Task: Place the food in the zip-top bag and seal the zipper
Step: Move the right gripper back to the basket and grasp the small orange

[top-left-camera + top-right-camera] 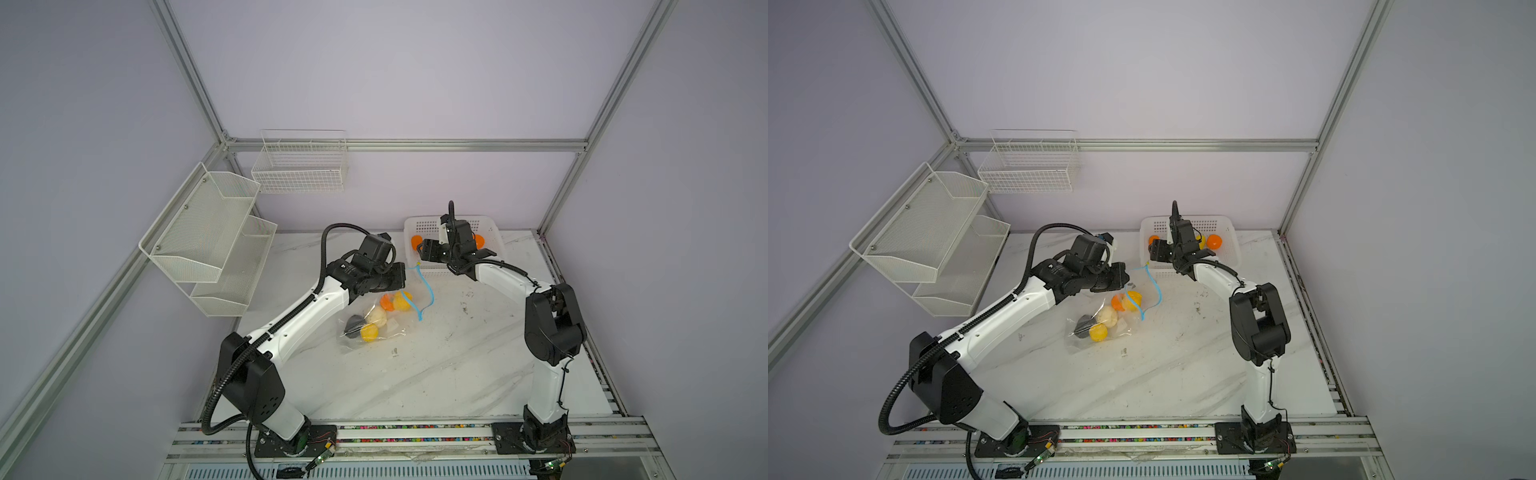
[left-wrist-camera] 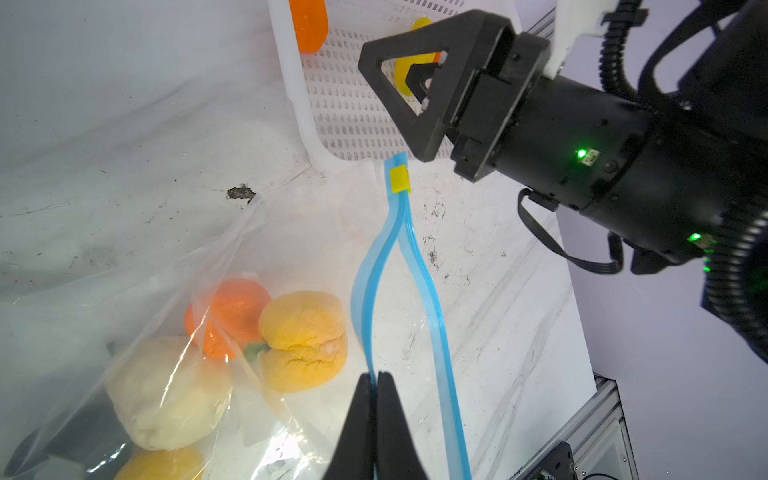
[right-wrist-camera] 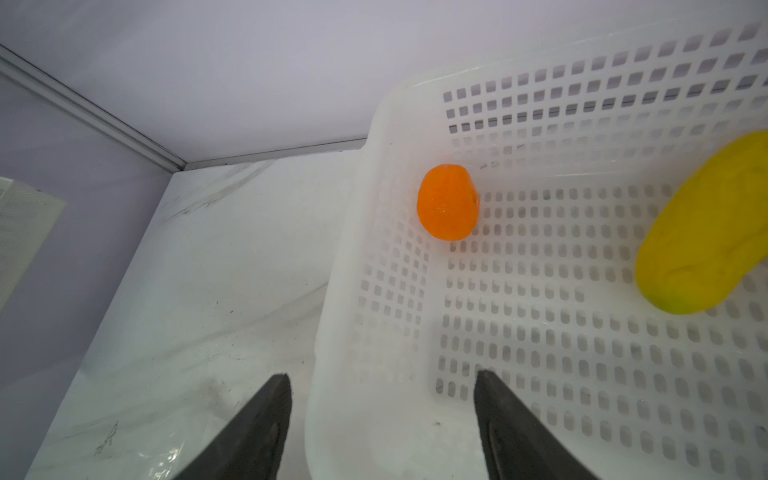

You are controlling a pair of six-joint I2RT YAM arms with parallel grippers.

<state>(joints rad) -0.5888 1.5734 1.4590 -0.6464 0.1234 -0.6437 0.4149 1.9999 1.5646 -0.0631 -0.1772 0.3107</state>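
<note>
While left gripper (image 2: 377, 378) pinches one zipper (image 2: 362, 299) lip tight, holding zip-top bag (image 2: 124, 291) mouth agape, right gripper (image 3: 382, 374) hovers wide, empty, over perforated basket (image 3: 345, 291) rim, facing orange ball (image 3: 448, 202)

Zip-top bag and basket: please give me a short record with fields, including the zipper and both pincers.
zip-top bag: holds orange ball, yellow fruit, cream bulb, dark lump, second yellow fruit
basket: holds second orange ball, third orange ball, long yellow fruit
zipper: open, slider at one end
left pincer: shut on one zipper strip
right pincer: open, empty, over basket rim
</note>
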